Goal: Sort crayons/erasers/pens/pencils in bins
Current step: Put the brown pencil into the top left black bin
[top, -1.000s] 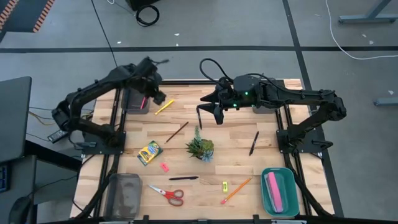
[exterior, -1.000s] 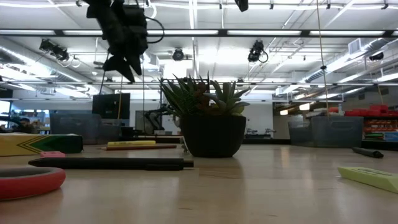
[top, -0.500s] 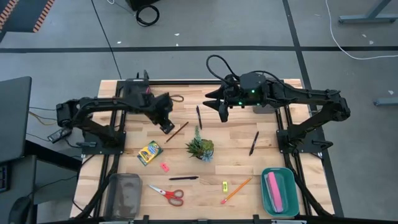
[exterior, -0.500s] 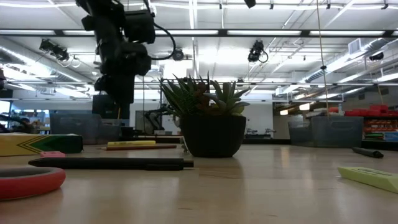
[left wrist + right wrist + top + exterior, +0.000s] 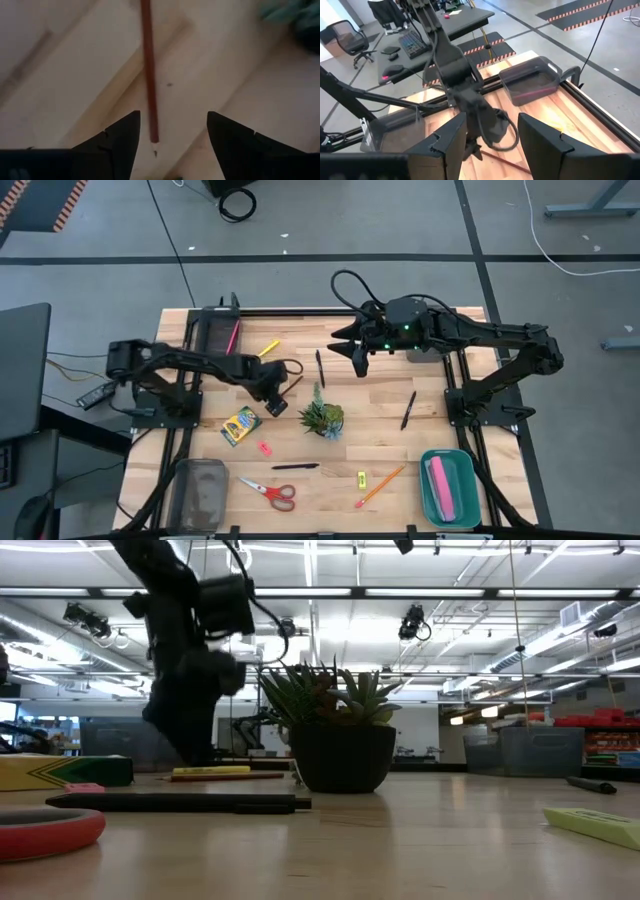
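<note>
Jaws of my left gripper (image 5: 170,142) are spread and have dropped low over the brown pencil (image 5: 148,75), its near tip lying between them on the surface (image 5: 225,65). A second ago they hung by the far dark bin (image 5: 216,335), pink pencil inside. So one pencil is sorted, this one next. My right gripper (image 5: 357,362), jaws spread, hovers near a pen (image 5: 320,367).

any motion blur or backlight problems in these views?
Low view: left arm is smeared and backlit to a silhouette by the ceiling lights; the plant is dark too. Left wrist: brown pencil soft, between the open end effector fingers. High view: sharp, evenly lit. Right wrist: clear, right end effector open.
</note>
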